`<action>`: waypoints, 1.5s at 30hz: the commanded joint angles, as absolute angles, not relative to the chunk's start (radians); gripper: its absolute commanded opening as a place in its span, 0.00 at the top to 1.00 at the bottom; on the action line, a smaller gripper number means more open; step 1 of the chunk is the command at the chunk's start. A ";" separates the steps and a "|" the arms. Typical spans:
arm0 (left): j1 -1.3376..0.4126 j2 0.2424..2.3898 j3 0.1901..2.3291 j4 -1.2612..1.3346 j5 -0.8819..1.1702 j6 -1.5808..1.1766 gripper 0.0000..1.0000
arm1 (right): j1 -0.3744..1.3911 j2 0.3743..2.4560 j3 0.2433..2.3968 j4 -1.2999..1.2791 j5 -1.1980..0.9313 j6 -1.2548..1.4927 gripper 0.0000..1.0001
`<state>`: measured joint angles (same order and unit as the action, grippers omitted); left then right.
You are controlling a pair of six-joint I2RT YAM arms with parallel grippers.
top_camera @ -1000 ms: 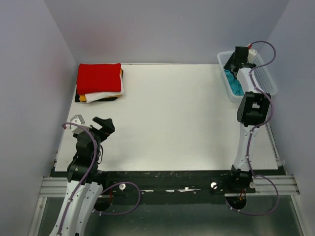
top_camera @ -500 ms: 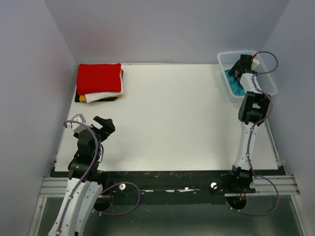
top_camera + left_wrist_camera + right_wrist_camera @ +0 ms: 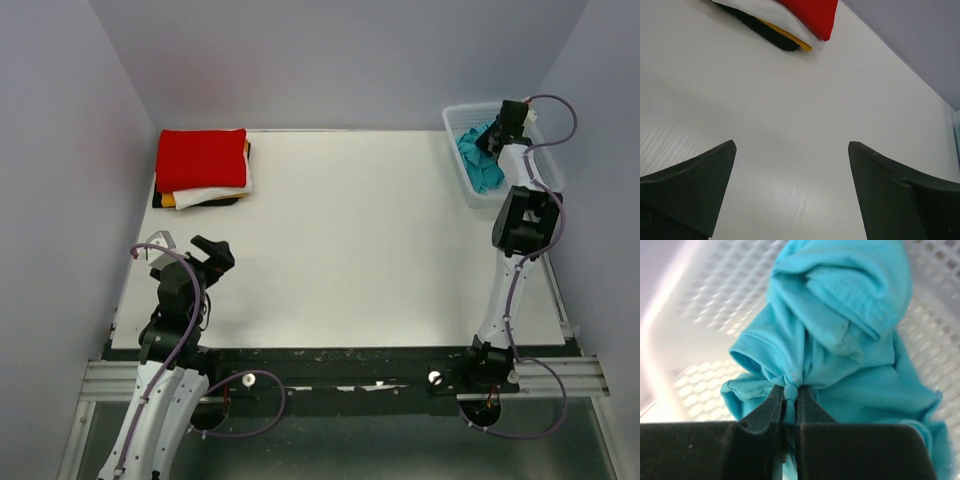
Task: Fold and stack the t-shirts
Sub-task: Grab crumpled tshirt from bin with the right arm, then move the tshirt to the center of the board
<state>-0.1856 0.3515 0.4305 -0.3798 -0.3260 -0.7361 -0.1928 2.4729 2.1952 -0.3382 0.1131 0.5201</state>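
A crumpled turquoise t-shirt (image 3: 840, 315) lies in the white mesh basket (image 3: 530, 165) at the back right; it also shows as a blue heap, the same t-shirt (image 3: 478, 160), from above. My right gripper (image 3: 790, 392) is shut on a pinched fold of this shirt, inside the basket. At the back left sits a stack of folded t-shirts (image 3: 202, 165), red on top of white, yellow-orange and black, seen again as the stack (image 3: 790, 20) in the left wrist view. My left gripper (image 3: 790, 145) stands open over bare table near the front left, holding nothing.
The white table (image 3: 340, 240) runs between the stack and the basket. Grey walls close in the back and both sides. The basket's mesh wall (image 3: 705, 300) surrounds the right gripper closely.
My right gripper has gone deeper into the basket and shut on a fold of the turquoise shirt. The left arm has barely moved.
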 commanded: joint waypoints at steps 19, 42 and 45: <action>-0.189 0.327 0.431 -0.308 -0.087 -0.695 0.01 | 0.243 1.629 1.863 -0.302 -0.349 0.347 0.99; -0.203 0.553 0.425 -0.313 0.221 -0.824 0.01 | 0.472 1.182 0.905 -0.219 0.280 0.570 0.00; -0.270 0.631 0.388 -0.251 0.311 -0.835 0.01 | 0.474 1.117 0.806 -0.218 0.196 0.590 0.00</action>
